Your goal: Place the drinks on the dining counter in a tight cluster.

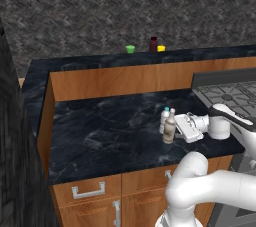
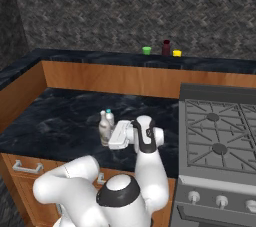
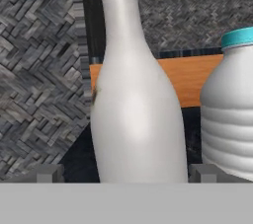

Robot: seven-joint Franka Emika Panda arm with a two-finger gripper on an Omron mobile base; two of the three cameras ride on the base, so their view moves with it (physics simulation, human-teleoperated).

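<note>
Herringbone grey stone walls back a kitchen where a lower black marble worktop (image 1: 110,131) sits over wooden drawers, beside a stove (image 2: 220,136). Behind it a wood-panelled riser steps up to the dining counter (image 1: 100,62), a long black veined top.

Near the front right part of the lower worktop, close to the stove, stand two bottles just beside each other: the slim tan bottle (image 1: 169,127) with a white neck, and behind it the short white bottle (image 1: 164,117) with a teal cap. The gripper (image 1: 178,127) is level with the tan bottle, its jaws spread fully wide. In the hand view the tan bottle (image 3: 133,94) stands upright between the two finger tips (image 3: 47,172), with a gap to each; the white bottle (image 3: 230,104) lies off to one side, outside the fingers. Nothing is grasped.

The arm rises from the base, bends at the elbow over the worktop's front edge, and reaches sideways with the hand held horizontal, pointing away from the stove.

On the dining counter's far edge stands the dark maroon bottle (image 1: 153,44), flanked by a small green item (image 1: 130,49) and a small yellow item (image 1: 161,48).
</note>
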